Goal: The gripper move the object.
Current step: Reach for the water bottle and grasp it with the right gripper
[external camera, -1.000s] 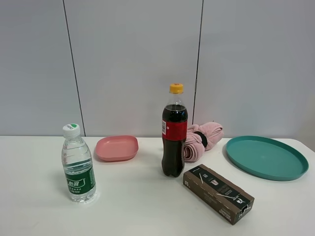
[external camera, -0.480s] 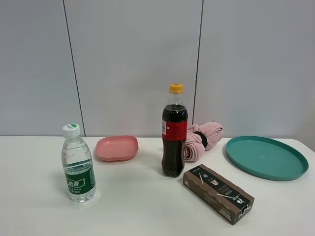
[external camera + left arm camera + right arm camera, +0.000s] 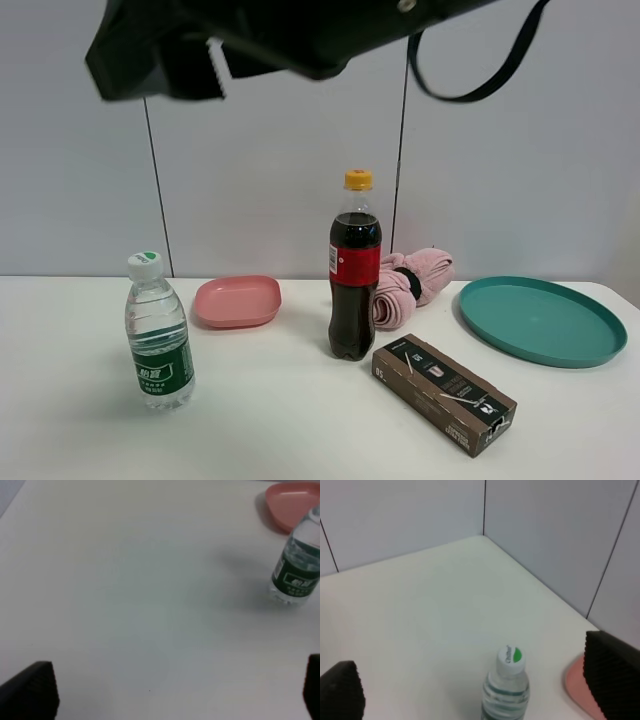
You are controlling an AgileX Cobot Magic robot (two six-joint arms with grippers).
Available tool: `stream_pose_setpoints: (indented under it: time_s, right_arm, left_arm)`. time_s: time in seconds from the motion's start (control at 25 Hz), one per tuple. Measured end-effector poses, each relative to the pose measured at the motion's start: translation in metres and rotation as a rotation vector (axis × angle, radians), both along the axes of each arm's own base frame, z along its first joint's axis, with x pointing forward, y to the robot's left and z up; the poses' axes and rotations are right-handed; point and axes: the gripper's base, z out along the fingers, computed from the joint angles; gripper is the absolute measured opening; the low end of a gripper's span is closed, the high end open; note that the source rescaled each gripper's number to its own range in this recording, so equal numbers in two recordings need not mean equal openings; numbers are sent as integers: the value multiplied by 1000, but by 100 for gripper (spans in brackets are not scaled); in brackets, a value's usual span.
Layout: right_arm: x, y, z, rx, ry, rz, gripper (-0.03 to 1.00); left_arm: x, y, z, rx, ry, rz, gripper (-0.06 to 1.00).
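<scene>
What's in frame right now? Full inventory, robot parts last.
water bottle: 1, clear with green label and white cap, upright, front left of the table
dish: 1, pink, behind the water bottle, toward the centre
cola bottle: 1, dark with red label and yellow cap, upright, centre
cloth: 1, pink, rolled with a black band, behind and right of the cola bottle
plate: 1, teal, right side
box: 1, dark brown, lying flat, front right
table: 1, white, under everything
right gripper: 1, black, open, above the water bottle
left gripper: 1, black, open, over the table, water bottle off to one side
</scene>
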Motion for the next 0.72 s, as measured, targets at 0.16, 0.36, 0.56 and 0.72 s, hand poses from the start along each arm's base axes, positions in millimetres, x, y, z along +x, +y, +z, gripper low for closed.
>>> stream_pose_setpoints:
  time_s: [0.16,0.36,0.56,0.72]
  right_arm:
    - [-4,26,-28,-66,13,-2,71]
    - [-5,43,-57,-135,44,8,71]
    - [2,53,-86,-191,97,-13,71]
    - [8,59,-111,-233,144,-45,71]
  left_arm:
    - [0,0,0,0,0,0,100]
    - [0,0,0,0,0,0,100]
    - [0,0,0,0,0,0,100]
    - [0,0,0,0,0,0,100]
